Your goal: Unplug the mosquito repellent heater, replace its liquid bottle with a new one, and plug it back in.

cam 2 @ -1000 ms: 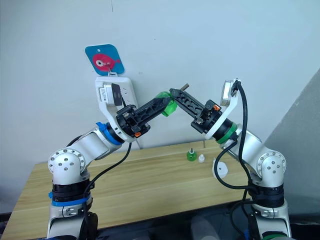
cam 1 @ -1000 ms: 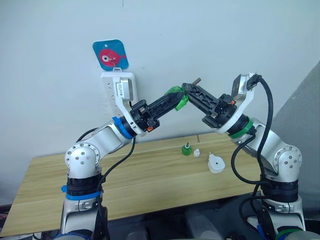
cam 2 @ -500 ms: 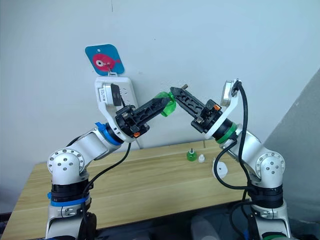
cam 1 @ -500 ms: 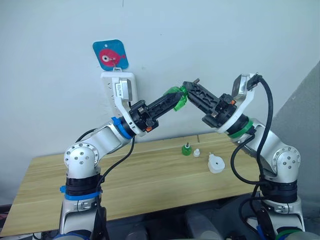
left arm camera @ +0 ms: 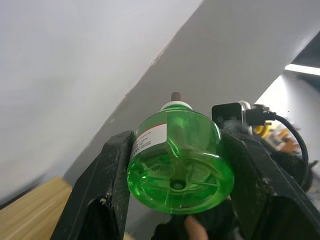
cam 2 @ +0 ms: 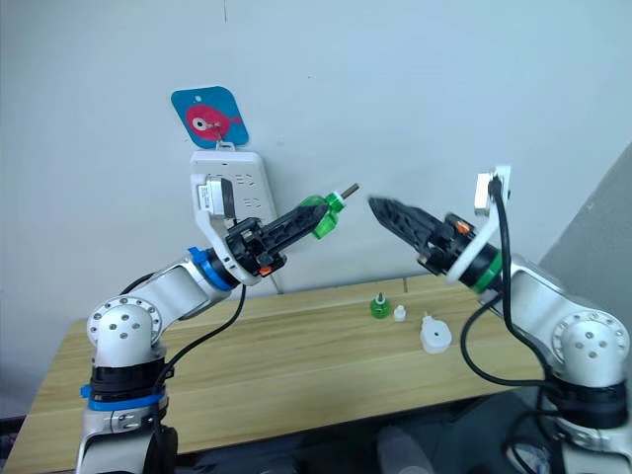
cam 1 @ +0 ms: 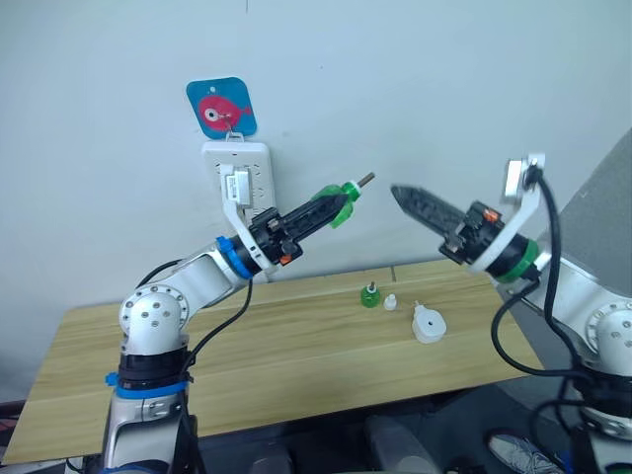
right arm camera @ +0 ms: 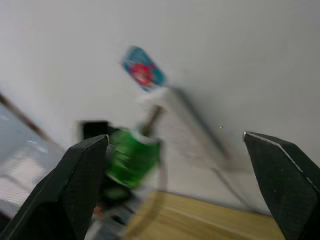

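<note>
The right wrist view is smeared, so the green liquid bottle (right arm camera: pixel 131 157) and the wall behind it read only as soft shapes there, and the small cap markings cannot be made out. The left gripper (cam 1: pixel 331 206) is clamped on that bottle (cam 1: pixel 341 200), held up in the air in front of the wall, its dark wick rod (cam 1: pixel 364 180) pointing toward two o'clock; in the left wrist view the two black fingers (left arm camera: pixel 112 175) press on both sides of the bottle's round base. The right gripper (cam 1: pixel 415 202) hangs to the bottle's three o'clock, apart from it with clear air between, its fingers (right arm camera: pixel 85 175) spread wide with nothing between them. The mosquito repellent heater (cam 1: pixel 428 324) lies on the wooden table (cam 1: pixel 247 365) well below both grippers, near the far right edge. At its nine o'clock stand a small white cap (cam 1: pixel 389 302) and a second small green bottle (cam 1: pixel 367 294), close together. The white power strip (cam 1: pixel 237 173) hangs on the wall under a blue fish tag (cam 1: pixel 221 107), partly covered by the left wrist camera. The table's middle and left lie open.
</note>
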### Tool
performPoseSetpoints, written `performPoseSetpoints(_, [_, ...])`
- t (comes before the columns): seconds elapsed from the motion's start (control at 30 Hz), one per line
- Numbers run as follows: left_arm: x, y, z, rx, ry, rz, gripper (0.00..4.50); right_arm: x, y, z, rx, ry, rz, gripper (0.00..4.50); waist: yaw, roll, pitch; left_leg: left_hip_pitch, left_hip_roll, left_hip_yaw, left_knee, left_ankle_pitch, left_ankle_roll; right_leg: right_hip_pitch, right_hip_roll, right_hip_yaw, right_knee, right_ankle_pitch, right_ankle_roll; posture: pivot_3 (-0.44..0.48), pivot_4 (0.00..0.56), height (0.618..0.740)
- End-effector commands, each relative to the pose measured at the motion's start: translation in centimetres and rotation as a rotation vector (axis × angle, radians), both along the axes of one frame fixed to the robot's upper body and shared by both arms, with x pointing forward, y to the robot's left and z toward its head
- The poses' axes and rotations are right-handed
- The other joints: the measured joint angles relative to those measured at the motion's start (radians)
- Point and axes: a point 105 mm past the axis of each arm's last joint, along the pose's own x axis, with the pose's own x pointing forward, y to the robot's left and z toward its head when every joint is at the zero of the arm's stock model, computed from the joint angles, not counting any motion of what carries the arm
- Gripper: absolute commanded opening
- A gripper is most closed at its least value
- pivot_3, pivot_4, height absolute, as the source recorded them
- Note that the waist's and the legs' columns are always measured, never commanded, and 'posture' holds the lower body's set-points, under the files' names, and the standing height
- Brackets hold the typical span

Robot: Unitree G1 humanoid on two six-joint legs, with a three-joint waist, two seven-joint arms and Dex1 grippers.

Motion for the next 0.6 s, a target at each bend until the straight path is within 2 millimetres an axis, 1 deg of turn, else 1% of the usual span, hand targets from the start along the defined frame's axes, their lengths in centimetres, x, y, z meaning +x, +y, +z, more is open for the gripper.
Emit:
performPoseSetpoints(0.03, [-1.0, 0.5, -0.7, 0.143, -0.102, 0.005, 2.30, 0.1, -1.8, -3.1, -0.356, -0.022, -0.127, 4.50, 0.000, 0.002, 0.006, 0.000, 0.000, 0.001, -0.001, 0.000, 0.000, 0.000, 0.000, 0.001, -0.001, 0.000, 0.000, -0.195, 0.136, 0.736])
performPoseSetpoints(0.07, [-1.1, 0.7, -1.2, 0.179, -0.116, 0.004, 2.30, 0.1, -2.3, -4.3, -0.447, -0.004, -0.153, 4.50, 0.000, 0.002, 0.009, 0.001, 0.000, 0.002, -0.001, 0.000, 0.000, 0.001, 0.000, 0.002, -0.001, 0.000, 0.000, -0.195, 0.143, 0.736])
performPoseSetpoints(0.1, [-1.2, 0.8, -1.5, 0.202, -0.128, 0.001, 2.30, 0.1, -2.5, -5.0, -0.502, 0.002, -0.168, 4.50, 0.000, 0.002, 0.013, 0.002, 0.001, 0.002, -0.001, 0.000, 0.000, 0.001, 0.001, 0.002, -0.002, 0.000, 0.000, -0.195, 0.143, 0.736])
performPoseSetpoints(0.13, [-1.6, 0.8, -2.0, 0.242, -0.149, -0.014, 2.30, 0.0, -3.0, -6.3, -0.603, 0.018, -0.186, 4.50, 0.000, 0.001, 0.018, 0.002, 0.001, 0.003, -0.001, 0.000, 0.000, 0.001, 0.001, 0.003, -0.002, 0.000, 0.000, -0.195, 0.169, 0.736])
performPoseSetpoints(0.2, [-2.4, 0.6, -2.6, 0.295, -0.182, -0.047, 2.30, -0.4, -3.7, -8.0, -0.749, 0.035, -0.200, 4.50, 0.004, 0.000, 0.036, 0.003, 0.001, 0.003, 0.000, 0.000, 0.000, 0.002, 0.001, 0.003, -0.002, 0.000, 0.000, -0.194, 0.185, 0.736])
performPoseSetpoints(0.3, [-3.5, 0.4, -3.4, 0.353, -0.218, -0.103, 2.30, -0.5, -3.8, -10.0, -0.882, 0.040, -0.196, 4.50, 0.015, -0.003, 0.056, 0.002, 0.002, 0.004, 0.000, 0.000, 0.000, 0.001, 0.002, 0.005, -0.003, 0.000, 0.000, -0.194, 0.206, 0.736])
performPoseSetpoints(0.33, [-3.7, 0.4, -3.6, 0.357, -0.225, -0.114, 2.30, -0.5, -3.7, -10.4, -0.900, 0.046, -0.185, 4.50, 0.018, -0.003, 0.062, 0.002, 0.002, 0.004, 0.000, 0.000, 0.000, 0.000, 0.002, 0.005, -0.003, 0.000, 0.000, -0.193, 0.217, 0.736])
performPoseSetpoints(0.4, [-4.4, 0.3, -3.8, 0.366, -0.238, -0.145, 2.30, -0.5, -3.7, -11.0, -0.860, 0.116, -0.163, 4.50, 0.024, -0.005, 0.078, 0.000, 0.002, 0.005, 0.000, 0.000, 0.000, 0.000, 0.001, 0.006, -0.005, 0.000, 0.000, -0.188, 0.228, 0.736])
performPoseSetpoints(0.47, [-5.1, 0.4, -4.4, 0.383, -0.244, -0.179, 2.30, -0.3, -3.8, -11.5, -0.891, 0.156, -0.125, 4.50, 0.026, -0.005, 0.090, -0.001, 0.002, 0.005, 0.000, 0.000, 0.000, 0.000, 0.002, 0.005, -0.005, 0.000, 0.000, -0.183, 0.241, 0.736])
performPoseSetpoints(0.53, [-5.4, 0.5, -5.1, 0.408, -0.248, -0.199, 2.30, 0.1, -4.5, -11.6, -0.925, 0.187, -0.118, 4.50, 0.031, -0.007, 0.105, -0.001, 0.002, 0.006, 0.000, 0.000, 0.000, 0.000, 0.001, 0.007, -0.005, 0.000, 0.001, -0.182, 0.253, 0.736])
performPoseSetpoints(0.6, [-5.6, 0.9, -6.0, 0.445, -0.253, -0.215, 2.30, 0.6, -5.0, -11.5, -0.920, 0.228, -0.124, 4.50, 0.037, -0.007, 0.113, -0.001, 0.002, 0.006, 0.001, 0.000, 0.000, 0.000, 0.001, 0.008, -0.005, 0.001, 0.001, -0.185, 0.259, 0.736])
